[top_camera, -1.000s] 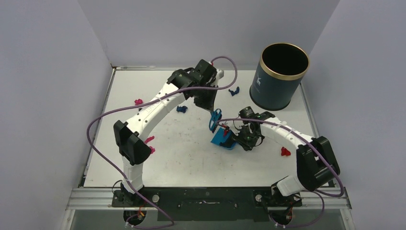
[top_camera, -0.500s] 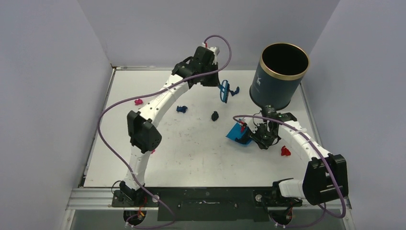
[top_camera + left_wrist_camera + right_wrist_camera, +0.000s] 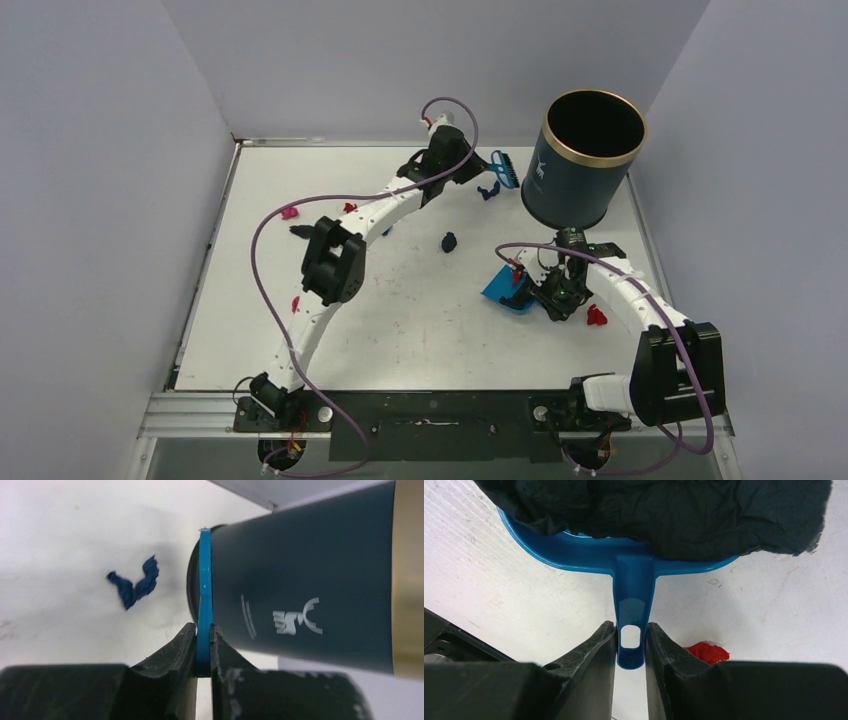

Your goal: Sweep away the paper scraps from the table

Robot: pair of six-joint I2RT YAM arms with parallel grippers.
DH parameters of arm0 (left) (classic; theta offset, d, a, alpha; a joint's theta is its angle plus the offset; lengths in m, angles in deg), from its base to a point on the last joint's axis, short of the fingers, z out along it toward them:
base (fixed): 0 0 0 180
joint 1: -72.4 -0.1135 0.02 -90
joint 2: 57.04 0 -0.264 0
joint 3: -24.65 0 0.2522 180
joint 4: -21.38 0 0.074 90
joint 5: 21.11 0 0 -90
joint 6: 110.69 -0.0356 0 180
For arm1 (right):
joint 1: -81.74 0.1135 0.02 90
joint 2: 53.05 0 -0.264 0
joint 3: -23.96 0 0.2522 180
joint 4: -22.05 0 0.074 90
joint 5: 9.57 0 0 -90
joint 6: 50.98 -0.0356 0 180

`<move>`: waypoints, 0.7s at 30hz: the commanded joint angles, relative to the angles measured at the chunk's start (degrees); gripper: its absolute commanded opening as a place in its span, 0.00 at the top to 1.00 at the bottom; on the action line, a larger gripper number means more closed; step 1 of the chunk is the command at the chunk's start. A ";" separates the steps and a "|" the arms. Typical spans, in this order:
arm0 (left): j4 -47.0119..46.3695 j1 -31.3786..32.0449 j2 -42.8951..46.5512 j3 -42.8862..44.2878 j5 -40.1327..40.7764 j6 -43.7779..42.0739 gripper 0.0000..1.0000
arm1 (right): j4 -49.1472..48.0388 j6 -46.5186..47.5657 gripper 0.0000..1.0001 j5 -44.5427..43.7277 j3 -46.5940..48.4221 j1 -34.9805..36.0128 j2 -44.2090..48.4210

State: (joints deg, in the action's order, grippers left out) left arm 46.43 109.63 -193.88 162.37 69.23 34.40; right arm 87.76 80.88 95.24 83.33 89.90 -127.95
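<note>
My left gripper is shut on the small blue hand brush and holds it at the far side of the table, right beside the bin. In the left wrist view the brush sits edge-on between the fingers, with a dark blue scrap on the table to its left. My right gripper is shut on the handle of the blue dustpan, which rests on the table. The pan holds crumpled black paper. A black scrap lies mid-table and a red scrap lies to the right of the right gripper.
The dark bin with a gold rim stands at the back right, close to the brush. More scraps lie on the left: pink, red, black and pink. White walls enclose the table.
My left arm has swung the brush from mid-table to the far side next to the bin. My right gripper has shifted the dustpan a little to the right.
</note>
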 commanded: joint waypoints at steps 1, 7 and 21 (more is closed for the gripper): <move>-3.01 -0.95 -9.17 12.66 1.89 9.57 1.00 | -0.89 0.42 0.95 0.05 0.59 -0.55 -0.13; -6.74 -2.44 -10.40 7.51 1.06 15.89 1.00 | -0.54 -0.72 0.95 -1.26 0.44 -0.66 0.90; -19.17 -4.60 30.08 -58.44 4.04 9.89 1.00 | -0.46 0.81 0.95 -3.26 1.64 -0.58 1.60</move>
State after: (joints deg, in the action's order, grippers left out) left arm 30.17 105.52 -175.80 118.96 71.09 47.42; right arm 87.71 80.60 93.71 83.35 89.60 -127.73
